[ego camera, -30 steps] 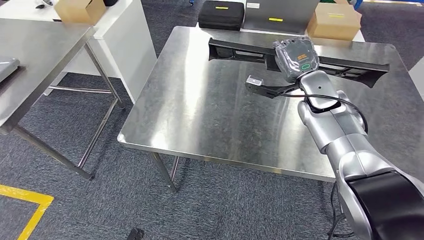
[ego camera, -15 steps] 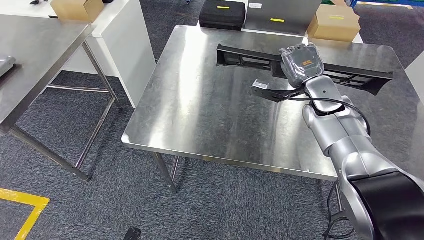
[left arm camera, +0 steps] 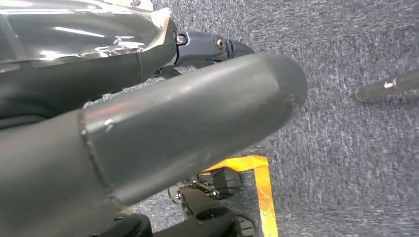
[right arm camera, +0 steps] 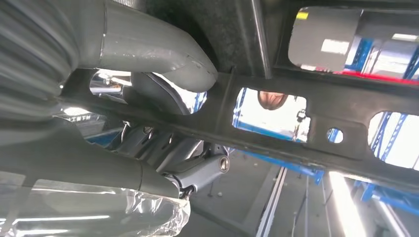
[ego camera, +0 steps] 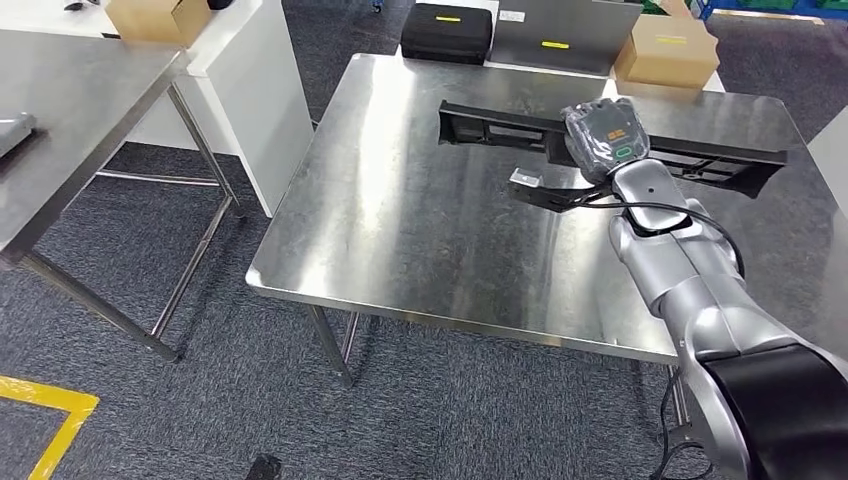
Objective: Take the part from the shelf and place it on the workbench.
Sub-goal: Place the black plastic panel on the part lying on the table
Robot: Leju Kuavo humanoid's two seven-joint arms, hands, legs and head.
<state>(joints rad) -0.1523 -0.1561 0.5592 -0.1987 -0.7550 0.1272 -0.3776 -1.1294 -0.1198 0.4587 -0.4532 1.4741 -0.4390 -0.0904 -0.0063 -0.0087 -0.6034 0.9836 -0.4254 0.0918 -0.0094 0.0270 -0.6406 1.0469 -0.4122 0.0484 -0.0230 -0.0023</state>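
Holding the long black part (ego camera: 500, 124) in my right hand (ego camera: 604, 137), fingers wrapped around its middle, just over the desk (ego camera: 400, 230). Placing step now; next I'd guess lower it flat, then let go.

The part (ego camera: 480, 125) is a long, narrow black plastic frame with rectangular cut-out openings along its length and a tapered far end. It is held lengthwise above the far side of the steel workbench (ego camera: 400, 220), roughly level, with the right hand (ego camera: 603, 135) gripping it near its middle.
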